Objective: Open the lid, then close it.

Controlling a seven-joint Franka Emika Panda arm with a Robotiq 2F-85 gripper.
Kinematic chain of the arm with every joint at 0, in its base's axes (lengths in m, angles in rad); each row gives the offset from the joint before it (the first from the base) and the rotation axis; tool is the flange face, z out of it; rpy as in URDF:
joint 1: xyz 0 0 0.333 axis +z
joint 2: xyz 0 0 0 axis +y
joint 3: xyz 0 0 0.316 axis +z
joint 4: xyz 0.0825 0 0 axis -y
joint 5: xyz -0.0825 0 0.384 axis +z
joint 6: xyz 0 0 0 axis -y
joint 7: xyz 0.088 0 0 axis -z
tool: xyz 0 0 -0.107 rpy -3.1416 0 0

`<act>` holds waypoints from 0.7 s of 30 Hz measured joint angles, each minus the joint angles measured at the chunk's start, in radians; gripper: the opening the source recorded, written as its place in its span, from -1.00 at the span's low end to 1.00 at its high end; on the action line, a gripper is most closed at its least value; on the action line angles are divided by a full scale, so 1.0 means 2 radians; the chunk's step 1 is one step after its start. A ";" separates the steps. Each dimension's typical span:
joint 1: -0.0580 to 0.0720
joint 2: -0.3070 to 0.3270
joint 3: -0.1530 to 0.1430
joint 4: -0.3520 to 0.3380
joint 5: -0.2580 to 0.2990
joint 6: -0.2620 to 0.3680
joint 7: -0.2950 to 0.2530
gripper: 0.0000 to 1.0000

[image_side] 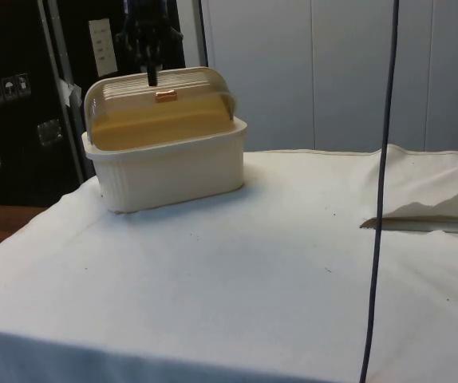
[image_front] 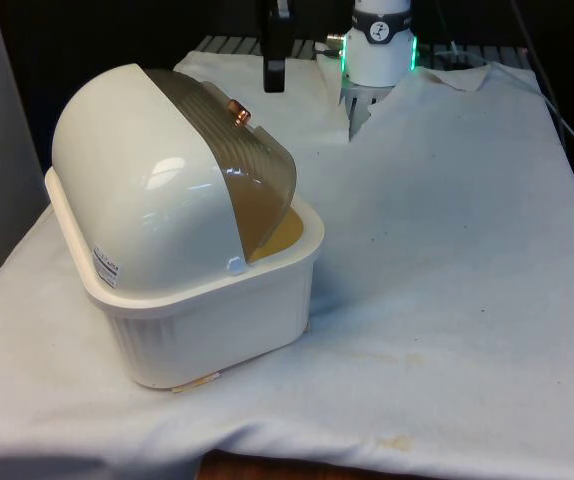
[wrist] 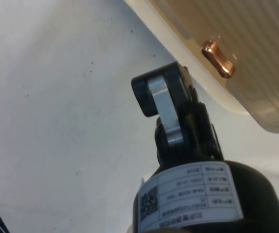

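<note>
1. Table (image_front: 467,300): covered by a white cloth. The bread box stands near its edge on the front view's left, well clear of the far end.
2. Bread box (image_front: 207,310): a cream ribbed base carrying a cream domed rear shell. It stands level on the cloth.
3. Lid (image_front: 237,170): a tinted, translucent roll-top with fine ridges. In the side view the lid (image_side: 161,108) covers only part of the front opening and stands above the rim of the base. The front view shows a sliver of the yellowish interior under its lower edge, so the lid is not fully seated.
4. Gripper (image_front: 274,72): suspended above the box, just beyond the lid's upper part. In the side view the gripper (image_side: 152,76) hangs directly over the handle, close to it but apart. In the wrist view the fingers (wrist: 161,94) lie pressed together with nothing between them.
5. Handle (image_front: 238,113): a small copper bar on the lid, free of contact in every view.
6. Progress, as a judgement: the lid is partly open and nothing is grasped. The pictures do not settle whether opening or closing is under way.
</note>
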 measured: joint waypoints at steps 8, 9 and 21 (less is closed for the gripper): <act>-0.001 0.009 -0.008 0.013 0.000 0.001 -0.006 -1.00; -0.001 0.010 -0.009 0.014 -0.001 0.002 -0.006 -1.00; -0.001 0.021 -0.018 0.013 -0.018 0.012 -0.008 -1.00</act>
